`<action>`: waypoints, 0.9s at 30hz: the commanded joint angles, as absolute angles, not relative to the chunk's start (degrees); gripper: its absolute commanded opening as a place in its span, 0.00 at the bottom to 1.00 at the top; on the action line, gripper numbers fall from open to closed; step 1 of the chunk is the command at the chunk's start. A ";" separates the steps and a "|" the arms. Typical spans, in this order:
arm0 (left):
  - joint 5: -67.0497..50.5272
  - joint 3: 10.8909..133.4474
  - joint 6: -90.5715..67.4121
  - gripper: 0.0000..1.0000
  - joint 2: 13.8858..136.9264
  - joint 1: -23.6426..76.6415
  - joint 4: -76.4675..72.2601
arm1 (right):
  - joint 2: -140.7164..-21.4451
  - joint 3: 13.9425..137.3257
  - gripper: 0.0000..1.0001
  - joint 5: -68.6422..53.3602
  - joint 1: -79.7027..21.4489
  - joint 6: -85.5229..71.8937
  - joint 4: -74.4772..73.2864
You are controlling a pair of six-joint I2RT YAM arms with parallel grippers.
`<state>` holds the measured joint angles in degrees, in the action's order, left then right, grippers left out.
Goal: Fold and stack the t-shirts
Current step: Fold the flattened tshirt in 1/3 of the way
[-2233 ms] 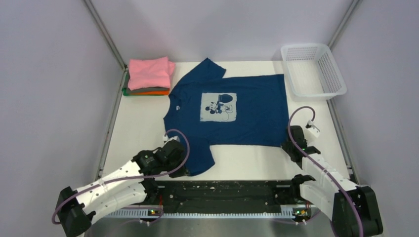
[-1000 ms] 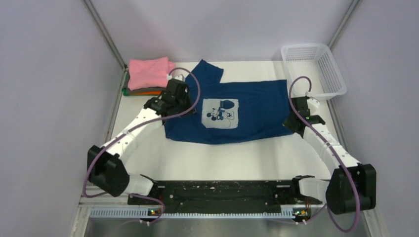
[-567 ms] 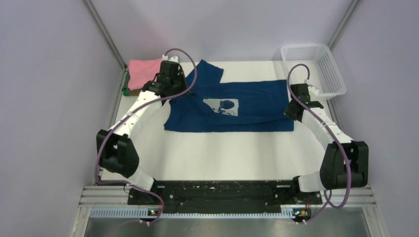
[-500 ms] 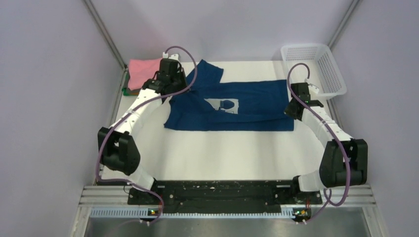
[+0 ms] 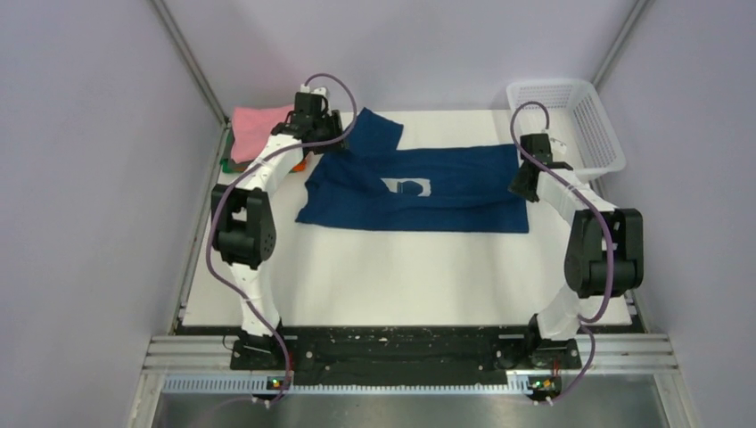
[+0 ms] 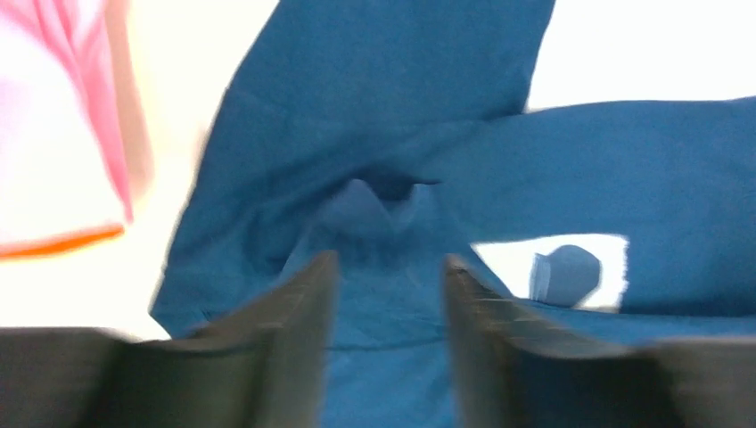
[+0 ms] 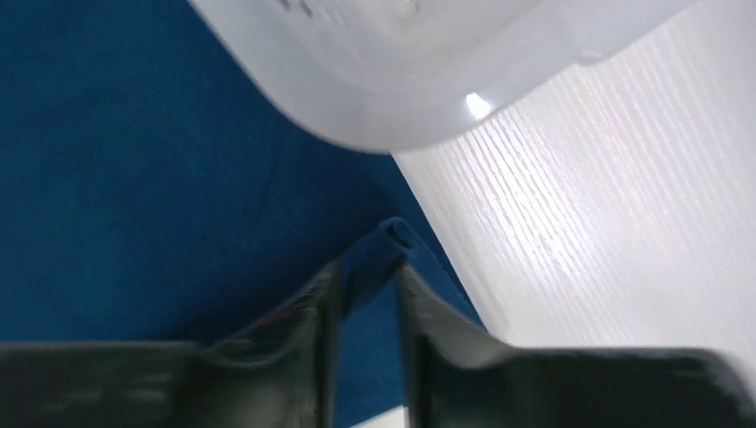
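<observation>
Top external shows the navy t-shirt [image 5: 446, 201] folded lengthwise, its long axis running leftward from the basket [image 5: 548, 83]. The right gripper [image 7: 367, 272], beside the basket, has let go of the hem. The left gripper [image 6: 388, 263], farthest from it (collar end), hovers with its fingers apart.

Navy t-shirt [image 5: 428, 192] half-folded lengthwise at centre, print [image 5: 408, 186] partly hidden; pink-topped folded stack [image 5: 254, 134] far-left.

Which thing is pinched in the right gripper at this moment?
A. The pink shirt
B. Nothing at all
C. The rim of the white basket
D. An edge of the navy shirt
B: in the right wrist view a raised fold at the edge of the navy shirt is free of the right gripper, whose two fingers stand apart.
</observation>
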<state>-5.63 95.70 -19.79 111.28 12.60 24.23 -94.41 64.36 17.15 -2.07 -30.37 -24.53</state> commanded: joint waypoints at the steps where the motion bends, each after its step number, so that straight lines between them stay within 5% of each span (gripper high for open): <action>1: -5.79 108.16 -18.84 0.66 119.08 11.13 24.03 | -98.38 70.33 0.45 18.84 -1.05 -29.99 -22.10; 3: -6.69 113.36 -18.39 0.96 122.01 11.08 27.91 | -98.41 70.69 0.58 17.06 -1.05 -29.92 -21.56; 4: -7.13 114.17 -18.56 0.98 122.30 11.07 28.94 | -98.02 70.31 0.61 15.78 -1.05 -29.44 -20.86; 12: -9.96 91.43 -24.06 0.99 107.47 11.48 23.00 | -90.56 58.89 0.87 5.11 -4.31 -25.43 -14.07; 17: -15.65 76.60 -28.58 0.99 103.06 11.60 15.01 | -91.59 53.77 0.92 2.97 -9.35 -24.85 -9.40; 27: -13.43 75.30 -28.65 0.99 111.29 11.60 21.79 | -94.84 51.09 0.92 5.64 -10.23 -28.98 -10.25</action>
